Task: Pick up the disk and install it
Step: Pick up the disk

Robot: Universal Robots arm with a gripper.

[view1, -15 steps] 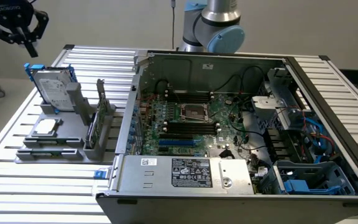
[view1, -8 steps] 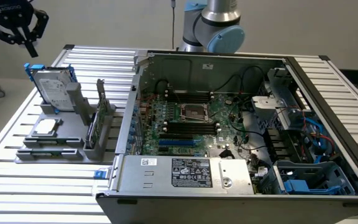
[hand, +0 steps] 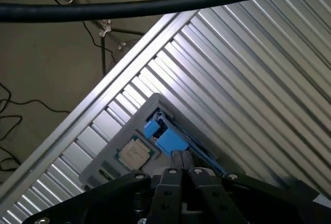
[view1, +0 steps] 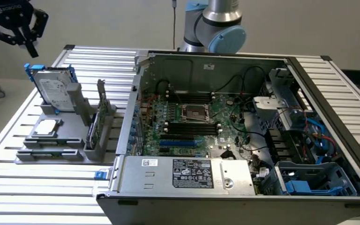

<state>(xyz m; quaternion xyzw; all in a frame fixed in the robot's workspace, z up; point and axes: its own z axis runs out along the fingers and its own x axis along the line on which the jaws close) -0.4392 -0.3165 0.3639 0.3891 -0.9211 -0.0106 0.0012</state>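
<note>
black end effector [view1: 30, 47] hanging clear above the silver-grey, blue-railed metal disk [view1: 54, 89]
fingers [hand: 177, 163] pressed together, pinching nothing. disk stands tilted in a grey plastic holder [view1: 48, 152] on the ribbed aluminium worktop [view1: 17, 187], to the exterior view's left of the open computer case [view1: 230, 117].

My slatted table [view1: 24, 192] carried a grey rack [view1: 42, 152] at the exterior view's left and the open case [view1: 198, 70], centre to right.
</note>
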